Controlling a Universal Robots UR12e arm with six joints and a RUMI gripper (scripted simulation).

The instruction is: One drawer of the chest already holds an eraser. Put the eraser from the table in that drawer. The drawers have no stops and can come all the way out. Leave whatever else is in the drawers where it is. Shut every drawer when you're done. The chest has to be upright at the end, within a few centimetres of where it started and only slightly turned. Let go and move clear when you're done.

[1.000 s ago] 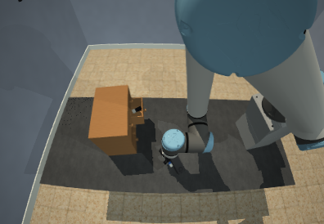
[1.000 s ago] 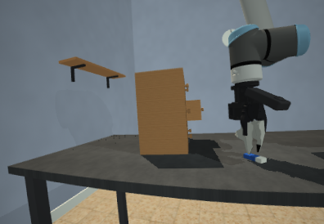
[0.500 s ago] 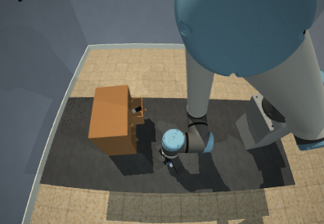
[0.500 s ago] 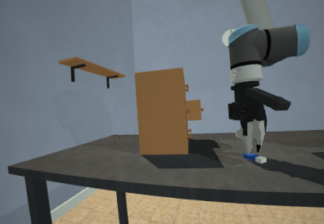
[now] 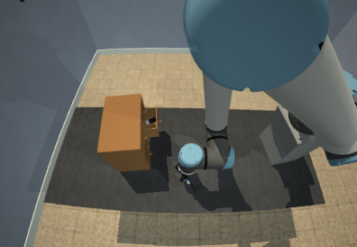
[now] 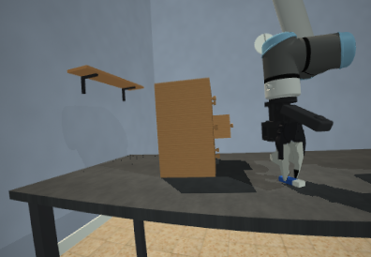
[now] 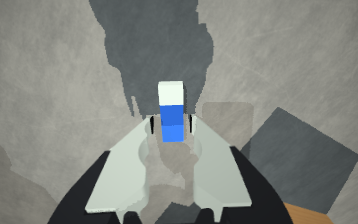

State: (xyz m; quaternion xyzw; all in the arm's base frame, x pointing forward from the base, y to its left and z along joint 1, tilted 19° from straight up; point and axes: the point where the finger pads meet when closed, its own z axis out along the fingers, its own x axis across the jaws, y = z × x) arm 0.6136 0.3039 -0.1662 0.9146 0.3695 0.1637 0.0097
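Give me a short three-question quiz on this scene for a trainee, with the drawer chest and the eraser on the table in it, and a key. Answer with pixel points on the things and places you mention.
1. How many drawers stand out of the brown wooden chest (image 5: 121, 123) (image 6: 186, 128)? (a) none (b) one (c) three
2. Fill in: The blue-sleeved rectangular eraser (image 5: 187, 182) (image 6: 299, 183) (image 7: 172, 114) has a bare end coloured ____.
3. True or false: In the wrist view, gaps show on both sides of the eraser, between it and the pale fingers of the black two-jaw gripper (image 5: 185, 178) (image 6: 290, 176) (image 7: 171, 120).

Key: 1 b; 2 white; 3 true.
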